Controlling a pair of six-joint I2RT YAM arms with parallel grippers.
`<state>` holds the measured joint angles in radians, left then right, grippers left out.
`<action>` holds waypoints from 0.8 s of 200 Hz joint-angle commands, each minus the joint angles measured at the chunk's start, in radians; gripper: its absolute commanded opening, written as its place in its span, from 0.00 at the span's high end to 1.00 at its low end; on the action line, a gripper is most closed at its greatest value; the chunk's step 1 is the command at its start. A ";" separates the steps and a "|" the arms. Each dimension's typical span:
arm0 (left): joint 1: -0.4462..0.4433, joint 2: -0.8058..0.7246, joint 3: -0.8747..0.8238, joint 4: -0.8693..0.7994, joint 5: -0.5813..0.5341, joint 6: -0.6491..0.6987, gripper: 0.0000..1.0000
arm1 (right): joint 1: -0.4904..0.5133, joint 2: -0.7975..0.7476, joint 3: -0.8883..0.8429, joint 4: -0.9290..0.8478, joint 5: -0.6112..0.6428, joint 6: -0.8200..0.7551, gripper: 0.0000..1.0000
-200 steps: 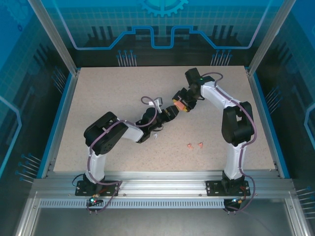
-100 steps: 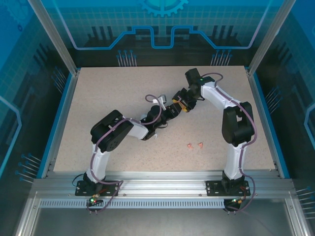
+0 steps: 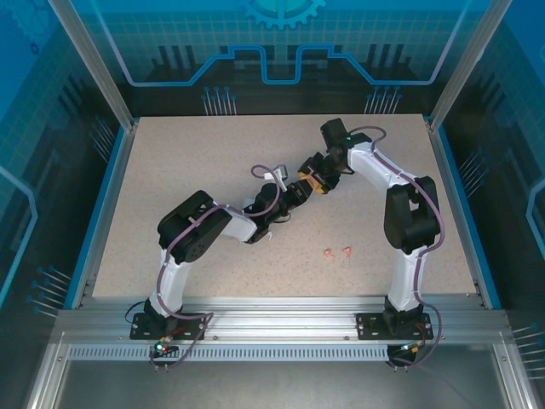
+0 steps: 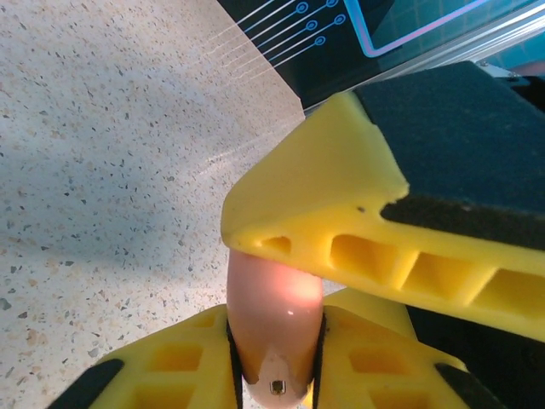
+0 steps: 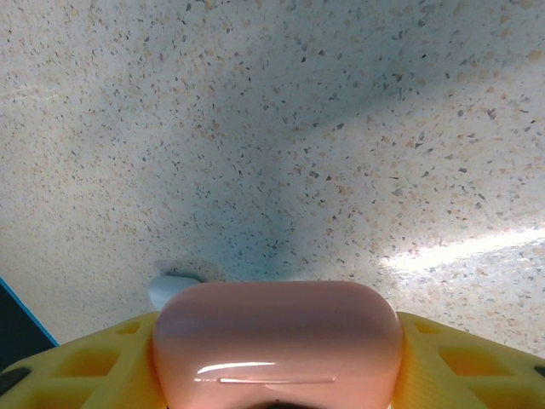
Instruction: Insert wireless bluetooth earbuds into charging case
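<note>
As the left gripper (image 3: 294, 189) has closed in, both arms' jaws clamp the pink case (image 5: 277, 336) (likely for opening). The earbuds (image 3: 328, 251) lie lower centre.

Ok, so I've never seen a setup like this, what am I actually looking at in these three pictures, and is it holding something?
It is two robot arms bolted to a speckled table. One picture looks down from above; the other two come from small cameras on each wrist, hence the yellow fingers up close. The left pincer and right pincer meet mid-table, both clamped on one pink charging case. Two pink earbuds lie loose nearer the arm bases.
</note>
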<state>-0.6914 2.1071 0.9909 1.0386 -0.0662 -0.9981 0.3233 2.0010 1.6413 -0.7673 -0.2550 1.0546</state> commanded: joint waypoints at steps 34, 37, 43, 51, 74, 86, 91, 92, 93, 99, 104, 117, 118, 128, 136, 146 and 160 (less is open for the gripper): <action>-0.007 0.004 0.005 0.034 -0.001 -0.007 0.95 | -0.023 -0.050 0.029 0.040 -0.057 -0.007 0.11; -0.008 0.002 0.003 0.034 0.001 -0.008 0.95 | -0.028 -0.053 0.037 0.040 -0.055 -0.008 0.09; -0.008 -0.003 -0.003 0.033 0.007 -0.011 0.97 | -0.041 -0.064 0.055 0.041 -0.051 -0.012 0.07; -0.007 -0.014 -0.013 0.029 0.017 -0.013 1.00 | -0.056 -0.077 0.070 0.044 -0.049 -0.021 0.06; 0.008 -0.080 -0.062 -0.017 0.082 -0.007 1.00 | -0.104 -0.133 0.083 0.040 -0.037 -0.081 0.03; 0.028 -0.130 -0.091 -0.056 0.140 0.008 1.00 | -0.124 -0.176 0.044 0.066 -0.046 -0.129 0.03; 0.039 -0.152 -0.106 -0.067 0.166 0.015 1.00 | -0.130 -0.196 0.015 0.082 -0.047 -0.150 0.03; 0.041 -0.157 -0.109 -0.070 0.170 0.018 1.00 | -0.132 -0.206 0.002 0.090 -0.048 -0.158 0.03; 0.042 -0.162 -0.113 -0.072 0.175 0.020 1.00 | -0.133 -0.211 -0.005 0.093 -0.048 -0.161 0.03; 0.056 -0.190 -0.127 -0.089 0.204 0.028 1.00 | -0.139 -0.234 -0.041 0.117 -0.050 -0.180 0.03; 0.069 -0.210 -0.136 -0.113 0.240 0.035 1.00 | -0.143 -0.262 -0.087 0.164 -0.059 -0.202 0.03; 0.104 -0.257 -0.144 -0.175 0.342 0.058 1.00 | -0.143 -0.355 -0.250 0.312 -0.067 -0.246 0.01; 0.107 -0.260 -0.144 -0.180 0.349 0.062 1.00 | -0.143 -0.355 -0.250 0.312 -0.067 -0.246 0.01; 0.130 -0.295 -0.151 -0.229 0.410 0.093 1.00 | -0.138 -0.416 -0.371 0.427 -0.090 -0.275 0.00; 0.146 -0.322 -0.153 -0.273 0.458 0.125 1.00 | -0.133 -0.464 -0.464 0.511 -0.104 -0.291 0.00; 0.165 -0.355 -0.151 -0.333 0.501 0.166 1.00 | -0.124 -0.508 -0.552 0.597 -0.133 -0.318 0.00; 0.188 -0.392 -0.149 -0.397 0.568 0.212 1.00 | -0.111 -0.559 -0.654 0.678 -0.165 -0.374 0.00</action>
<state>-0.5365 1.7920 0.8532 0.7910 0.3031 -0.9092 0.1894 1.5036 1.1412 -0.3256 -0.3405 0.8051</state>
